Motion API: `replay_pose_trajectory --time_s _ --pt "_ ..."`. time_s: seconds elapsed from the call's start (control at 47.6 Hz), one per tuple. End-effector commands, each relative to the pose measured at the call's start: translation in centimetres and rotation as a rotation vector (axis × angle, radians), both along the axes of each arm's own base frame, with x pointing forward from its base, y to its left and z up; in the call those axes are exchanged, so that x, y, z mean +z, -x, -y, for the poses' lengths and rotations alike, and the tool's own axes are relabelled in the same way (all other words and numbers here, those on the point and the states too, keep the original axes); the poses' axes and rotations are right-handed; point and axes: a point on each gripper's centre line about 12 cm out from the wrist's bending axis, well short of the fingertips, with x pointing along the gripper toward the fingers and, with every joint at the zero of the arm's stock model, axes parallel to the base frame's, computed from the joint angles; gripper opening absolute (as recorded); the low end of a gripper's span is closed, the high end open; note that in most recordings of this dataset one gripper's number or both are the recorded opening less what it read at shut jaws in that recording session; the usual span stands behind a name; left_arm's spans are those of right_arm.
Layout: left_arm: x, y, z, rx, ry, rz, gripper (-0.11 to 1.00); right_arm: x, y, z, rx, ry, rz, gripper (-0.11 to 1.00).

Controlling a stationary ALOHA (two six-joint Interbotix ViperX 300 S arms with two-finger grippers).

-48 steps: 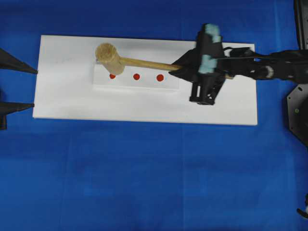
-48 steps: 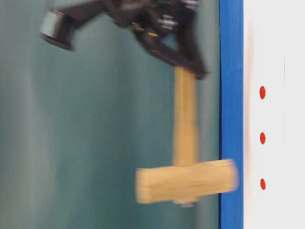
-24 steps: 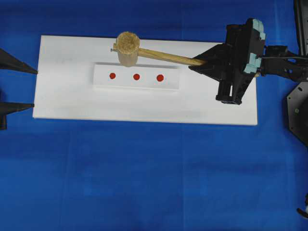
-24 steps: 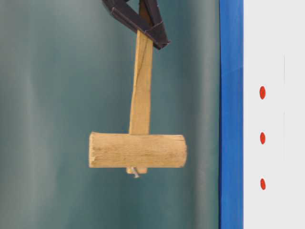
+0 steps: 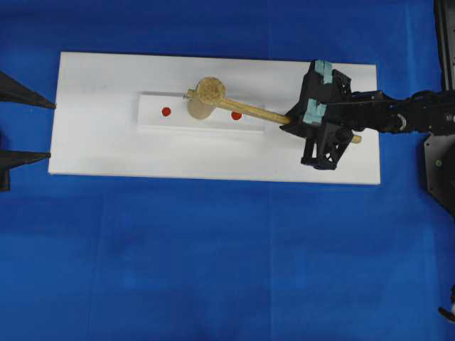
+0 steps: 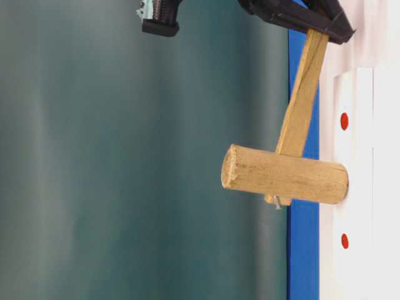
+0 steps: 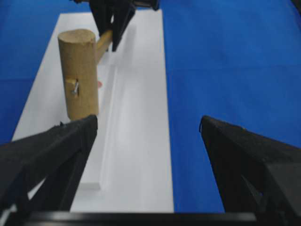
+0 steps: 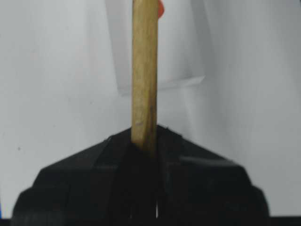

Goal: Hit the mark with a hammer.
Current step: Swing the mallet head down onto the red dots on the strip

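White board, hammer on strip, right gripper clamping handle

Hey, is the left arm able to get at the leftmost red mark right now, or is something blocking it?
Probably yes. The left end effector is open and faces straight down the white board. The leftmost mark lies bare on the strip, while the hammer sits past it over the middle mark, held by the right end effector.

No readable text, labels, brands or numbers appear anywhere; the only signs are plain red dots printed on the raised white strip on the white board.
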Motion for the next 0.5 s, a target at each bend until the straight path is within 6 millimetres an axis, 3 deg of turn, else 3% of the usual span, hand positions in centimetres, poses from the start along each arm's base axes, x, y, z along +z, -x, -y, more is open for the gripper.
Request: replay_pose_trajectory --time_s 0.0,0.189,0.483 --pt "0.4 -0.1 -0.1 0.003 0.001 0.009 0.88 1.9 -0.2 0.1 -0.002 0.022 0.063 0.02" --pt "0.3 -0.1 -0.1 0.004 0.004 0.008 0.88 5.7 0.7 0.0 0.014 0.061 0.184 0.02" --pt "0.3 -0.1 -0.1 0.003 0.001 0.008 0.88 9.5 5.6 -0.7 0.014 0.094 0.358 0.02"
